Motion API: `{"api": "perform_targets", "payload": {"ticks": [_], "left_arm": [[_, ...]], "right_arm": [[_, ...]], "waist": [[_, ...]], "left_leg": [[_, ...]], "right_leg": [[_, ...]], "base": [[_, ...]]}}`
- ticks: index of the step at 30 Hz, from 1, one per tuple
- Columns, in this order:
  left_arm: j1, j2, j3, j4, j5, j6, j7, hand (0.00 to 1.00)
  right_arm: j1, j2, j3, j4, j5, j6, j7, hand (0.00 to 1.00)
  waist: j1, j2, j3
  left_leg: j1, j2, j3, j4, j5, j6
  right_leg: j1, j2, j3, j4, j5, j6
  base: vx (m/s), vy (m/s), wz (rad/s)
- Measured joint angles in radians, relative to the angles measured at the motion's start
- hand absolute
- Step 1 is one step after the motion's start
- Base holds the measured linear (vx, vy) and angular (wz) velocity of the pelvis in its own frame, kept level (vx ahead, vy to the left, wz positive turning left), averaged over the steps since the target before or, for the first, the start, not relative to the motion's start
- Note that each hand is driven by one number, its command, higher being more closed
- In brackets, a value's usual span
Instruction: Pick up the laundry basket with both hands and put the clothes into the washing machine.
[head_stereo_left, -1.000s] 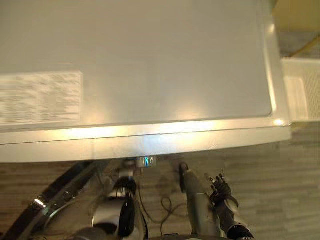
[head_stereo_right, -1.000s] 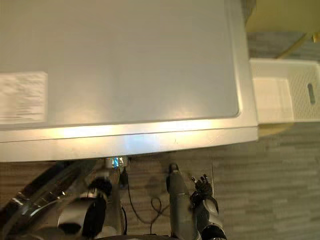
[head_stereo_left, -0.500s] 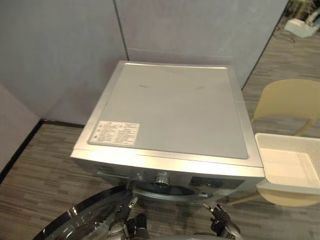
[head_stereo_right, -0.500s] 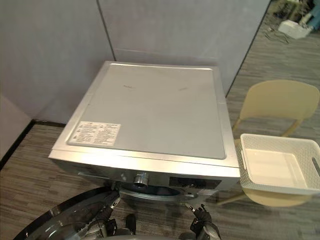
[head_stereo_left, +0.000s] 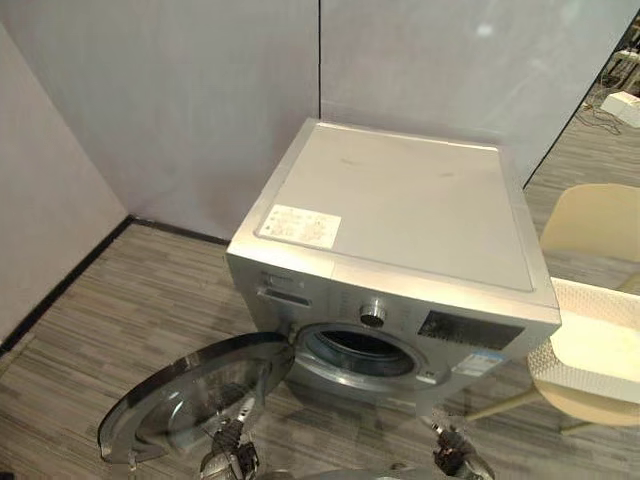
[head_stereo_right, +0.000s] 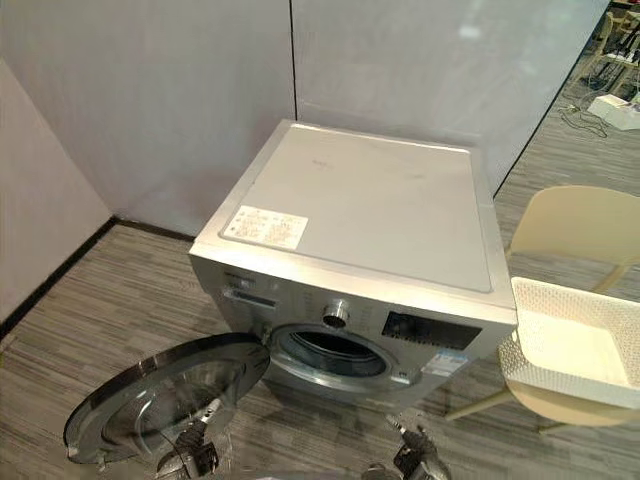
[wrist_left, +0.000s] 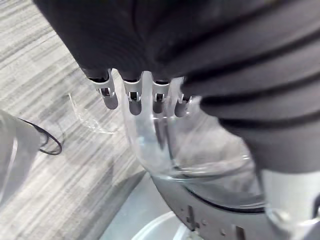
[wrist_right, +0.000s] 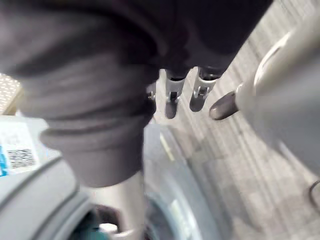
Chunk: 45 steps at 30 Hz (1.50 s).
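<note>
washing machine (head_stereo_right: 350, 260) stands against the grey wall panels, its round glass door (head_stereo_right: 160, 395) swung fully open and lying low toward the floor on the robot's left, so the drum opening (head_stereo_right: 330, 352) is free to take a load. teal and white cloth shows in the part of the drum that can be seen; deeper in is too dark to tell.

the white perforated laundry basket (head_stereo_right: 575, 345) sits on the seat of a pale yellow chair (head_stereo_right: 570, 225) just beside the machine's right flank, raised roughly to drum height, likely so it can be lifted without stooping. the part of its inside that shows looks bare white, and no clothes show in it; the near wall hides the rest.

left hand (head_stereo_left: 228, 450) hangs low in front of the open door, fingers (wrist_left: 131, 97) straight and relaxed, holding nothing. right hand (head_stereo_right: 412, 455) hangs low before the machine's front, fingers (wrist_right: 172, 97) likewise loose and clear of everything.

a bare basket and an open door would fit clothes already tipped in, or a basket that never held any.
</note>
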Motion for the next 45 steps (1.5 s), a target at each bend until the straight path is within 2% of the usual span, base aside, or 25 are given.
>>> {"api": "perform_targets", "payload": {"ticks": [1, 3, 4, 7, 10, 11, 12, 13, 14, 16, 17, 18, 20, 22, 24, 27, 31, 33, 34, 35, 37, 39, 40, 43, 45], "left_arm": [[-0.003, 0.007, -0.06, 0.004, 0.002, 0.002, 0.0, 0.0], [-0.006, 0.007, -0.143, 0.005, 0.02, -0.005, -0.001, 0.0], [-0.015, 0.013, -0.185, 0.012, 0.033, -0.012, -0.001, 0.0], [-0.043, 0.007, -0.235, 0.036, 0.079, -0.028, -0.001, 0.0], [-0.042, 0.015, -0.231, 0.067, 0.137, -0.024, -0.002, 0.0], [-0.041, 0.016, -0.225, 0.066, 0.145, -0.024, -0.003, 0.0], [-0.042, 0.018, -0.215, 0.067, 0.159, -0.022, -0.004, 0.0], [-0.041, 0.016, -0.196, 0.067, 0.167, -0.021, -0.004, 0.0], [-0.036, 0.021, -0.172, 0.062, 0.176, -0.018, -0.003, 0.0], [-0.025, 0.036, -0.162, 0.061, 0.178, -0.018, -0.004, 0.0], [-0.014, 0.043, -0.122, 0.054, 0.179, -0.017, -0.004, 0.0], [-0.012, 0.038, -0.111, 0.055, 0.179, -0.016, -0.004, 0.0], [-0.007, 0.023, -0.104, 0.054, 0.149, -0.015, -0.002, 0.0], [-0.017, 0.027, -0.099, 0.051, 0.094, -0.017, 0.004, 0.0], [-0.019, 0.022, -0.101, 0.025, 0.038, -0.021, 0.008, 0.0], [-0.017, 0.004, -0.147, -0.1, -0.047, -0.028, 0.021, 0.0], [0.016, -0.002, -0.227, -0.443, -0.098, -0.046, 0.023, 0.0], [0.05, -0.011, -0.225, -0.609, -0.104, -0.052, 0.024, 0.0], [0.061, -0.014, -0.216, -0.705, -0.105, -0.056, 0.025, 0.0], [0.065, -0.013, -0.201, -0.773, -0.105, -0.062, 0.029, 0.0], [0.081, -0.011, -0.142, -0.885, -0.104, -0.074, 0.047, 0.0], [0.08, 0.001, -0.081, -0.977, -0.083, -0.082, 0.08, 0.0], [0.079, 0.011, -0.054, -1.025, -0.073, -0.091, 0.094, 0.0], [0.03, 0.043, -0.006, -1.075, 0.036, -0.096, 0.17, 0.0], [0.011, 0.056, 0.002, -1.108, 0.072, -0.095, 0.19, 0.0]], "right_arm": [[0.014, 0.0, -0.001, -0.002, 0.001, -0.004, 0.0, 0.0], [0.037, -0.008, 0.02, -0.002, 0.0, -0.005, -0.001, 0.0], [0.05, -0.01, 0.037, -0.002, 0.0, -0.005, -0.002, 0.0], [0.04, -0.022, 0.107, -0.007, -0.003, -0.007, -0.004, 0.0], [0.018, -0.033, 0.183, -0.02, -0.032, -0.01, -0.002, 0.0], [0.018, -0.036, 0.199, -0.026, -0.04, -0.011, -0.001, 0.0], [0.019, -0.04, 0.214, -0.036, -0.043, -0.012, 0.0, 0.0], [0.009, -0.056, 0.215, -0.054, -0.048, -0.011, 0.001, 0.0], [0.031, -0.054, 0.216, -0.096, -0.044, -0.014, 0.003, 0.0], [0.055, -0.046, 0.215, -0.095, -0.044, -0.023, 0.003, 0.0], [0.06, -0.049, 0.226, -0.081, -0.049, -0.023, 0.006, 0.0], [0.059, -0.047, 0.226, -0.084, -0.051, -0.023, 0.007, 0.0], [0.056, -0.064, 0.225, -0.083, -0.061, -0.031, 0.011, 0.0], [0.047, -0.059, 0.227, -0.067, -0.067, -0.028, 0.019, 0.0], [0.047, -0.058, 0.227, -0.06, -0.079, -0.026, 0.018, 0.0], [0.061, -0.064, 0.227, -0.065, -0.078, -0.027, 0.007, 0.0], [0.045, -0.068, 0.228, -0.106, -0.078, -0.042, -0.008, 0.0], [0.038, -0.067, 0.228, -0.136, -0.078, -0.044, -0.01, 0.0], [0.037, -0.067, 0.226, -0.143, -0.079, -0.044, -0.016, 0.0], [0.036, -0.066, 0.226, -0.143, -0.079, -0.043, -0.02, 0.0], [0.042, -0.06, 0.227, -0.142, -0.079, -0.042, -0.021, 0.0], [0.056, -0.054, 0.232, -0.142, -0.08, -0.042, -0.015, 0.0], [0.077, -0.053, 0.236, -0.142, -0.081, -0.041, -0.01, 0.0], [0.102, -0.067, 0.235, -0.147, -0.08, -0.041, 0.002, 0.0], [0.105, -0.064, 0.235, -0.148, -0.079, -0.041, 0.002, 0.0]], "waist": [[-0.005, -0.003, -0.001], [-0.003, -0.005, -0.002], [-0.006, -0.008, 0.002], [-0.005, -0.021, 0.037], [-0.006, -0.034, 0.084], [-0.005, -0.034, 0.084], [0.0, -0.027, 0.085], [-0.002, 0.003, 0.1], [-0.005, -0.001, 0.103], [-0.003, -0.02, 0.092], [0.004, -0.026, 0.08], [0.006, -0.024, 0.072], [0.021, 0.01, 0.058], [0.038, -0.01, 0.049], [0.031, -0.004, 0.046], [0.024, -0.003, 0.044], [0.031, -0.01, 0.089], [0.039, 0.004, 0.093], [0.044, 0.011, 0.089], [0.052, 0.013, 0.088], [0.052, 0.012, 0.077], [0.05, 0.01, 0.061], [0.041, 0.014, 0.042], [0.014, 0.034, 0.02], [0.014, 0.025, 0.017]], "left_leg": [[-0.001, -0.008, -0.004, -0.048, 0.033, 0.0], [0.038, -0.027, -0.001, -0.16, 0.098, 0.001], [0.068, -0.047, -0.002, -0.247, 0.146, 0.001], [0.103, -0.068, 0.019, -0.356, 0.213, 0.009], [0.115, -0.065, 0.059, -0.329, 0.213, 0.025], [0.106, -0.062, 0.066, -0.312, 0.204, 0.041], [0.092, -0.047, 0.082, -0.291, 0.19, 0.07], [0.082, -0.004, 0.104, -0.271, 0.193, 0.095], [0.084, 0.015, 0.087, -0.268, 0.213, 0.061], [0.09, 0.011, 0.042, -0.281, 0.217, 0.069], [0.093, -0.006, 0.002, -0.317, 0.228, 0.084], [0.091, -0.003, -0.015, -0.328, 0.23, 0.086], [0.043, -0.004, -0.058, -0.332, 0.248, 0.072], [0.003, -0.022, -0.049, -0.335, 0.298, 0.024], [-0.003, -0.018, -0.063, -0.354, 0.325, 0.017], [-0.026, -0.006, -0.111, -0.334, 0.342, 0.023], [-0.166, -0.002, -0.168, -0.051, 0.289, -0.02], [-0.172, 0.004, -0.164, -0.031, 0.254, 0.001], [-0.174, 0.001, -0.153, -0.042, 0.199, 0.086], [-0.17, 0.001, -0.131, -0.048, 0.185, 0.114], [-0.157, 0.003, -0.087, -0.08, 0.185, 0.114], [-0.124, -0.006, -0.061, -0.158, 0.213, 0.073], [-0.101, -0.017, -0.056, -0.242, 0.273, 0.037], [-0.057, -0.039, -0.076, -0.4, 0.405, 0.043], [-0.058, -0.044, -0.076, -0.4, 0.412, 0.033]], "right_leg": [[-0.004, 0.0, 0.0, -0.019, 0.043, -0.015], [-0.012, -0.008, -0.001, -0.035, 0.094, -0.001], [-0.018, -0.017, -0.003, -0.04, 0.106, 0.009], [-0.048, -0.024, 0.0, -0.043, 0.108, 0.012], [-0.069, -0.021, -0.003, 0.002, 0.125, 0.027], [-0.081, -0.019, -0.001, 0.014, 0.137, 0.03], [-0.08, -0.005, 0.005, -0.007, 0.182, 0.061], [-0.096, 0.003, 0.029, 0.084, 0.134, 0.044], [-0.171, -0.001, 0.064, 0.473, -0.009, -0.009], [-0.152, 0.002, 0.116, 0.651, -0.018, -0.002], [-0.105, 0.025, 0.155, 0.585, -0.053, 0.038], [-0.091, 0.039, 0.162, 0.54, -0.059, 0.042], [-0.048, 0.056, 0.159, 0.377, -0.099, 0.022], [0.021, 0.036, 0.158, 0.152, -0.166, 0.018], [0.055, 0.043, 0.151, 0.061, -0.16, 0.028], [0.079, 0.054, 0.091, 0.053, -0.159, 0.026], [0.119, 0.059, 0.019, 0.055, -0.152, 0.015], [0.119, 0.061, 0.02, 0.061, -0.153, 0.016], [0.109, 0.055, 0.025, 0.072, -0.155, 0.019], [0.106, 0.05, 0.035, 0.075, -0.154, 0.021], [0.092, 0.03, 0.059, 0.071, -0.148, 0.027], [0.092, 0.023, 0.075, 0.038, -0.137, 0.037], [0.092, 0.021, 0.077, 0.008, -0.128, 0.044], [0.096, 0.013, 0.035, -0.024, -0.102, 0.056], [0.1, 0.007, 0.028, -0.029, -0.098, 0.058]], "base": [[-0.16, 0.04, 0.05], [-0.17, 0.02, 0.06], [-0.11, 0.009, 0.04], [-0.14, -0.061, -0.18], [-0.16, -0.066, -0.37], [-0.18, -0.052, -0.29], [-0.12, -0.032, -0.19], [-0.13, -0.061, 0.11], [-0.06, -0.067, 0.4], [-0.04, -0.114, 0.74], [-0.02, -0.126, 0.64], [-0.01, -0.128, 0.35], [-0.01, -0.08, -0.22], [-0.08, -0.139, -0.42], [-0.09, -0.116, 0.07], [-0.09, -0.071, 0.51], [-0.1, -0.007, 0.56], [-0.12, 0.052, 0.07], [-0.1, 0.094, -0.07], [-0.07, 0.082, -0.13], [-0.04, 0.078, -0.28], [0.01, 0.032, -0.18], [0.06, 0.004, 0.04], [0.09, 0.029, 0.25], [0.09, 0.017, 0.08]]}}
